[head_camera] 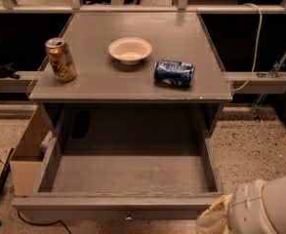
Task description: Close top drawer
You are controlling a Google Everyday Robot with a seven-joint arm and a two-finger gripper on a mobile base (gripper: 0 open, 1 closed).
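The top drawer point(130, 175) of a grey cabinet stands pulled fully out toward the near edge of the scene, its wide, bare box exposed beneath the cabinet top point(132, 84). The drawer's flat front panel runs along the near edge, with a small round metal knob point(128, 217) at its centre.

The robot's gripper point(213, 222), a pale cream shape, sits at the near right corner, just beside the right end of the drawer front and level with it. A rounded white arm housing point(267, 208) fills the corner behind it. How the gripper is set cannot be told from this angle, nor whether it touches the panel.

On the cabinet top, a gold drink can point(60, 59) stands upright near the left edge. A white bowl point(130, 49) rests around the middle. A blue can point(174, 73) lies on its side to the right of the bowl, apart from it.

A cardboard box point(28, 150) sits on the speckled floor point(250, 150) against the drawer's left side. A white cable point(254, 38) loops down at the far right.
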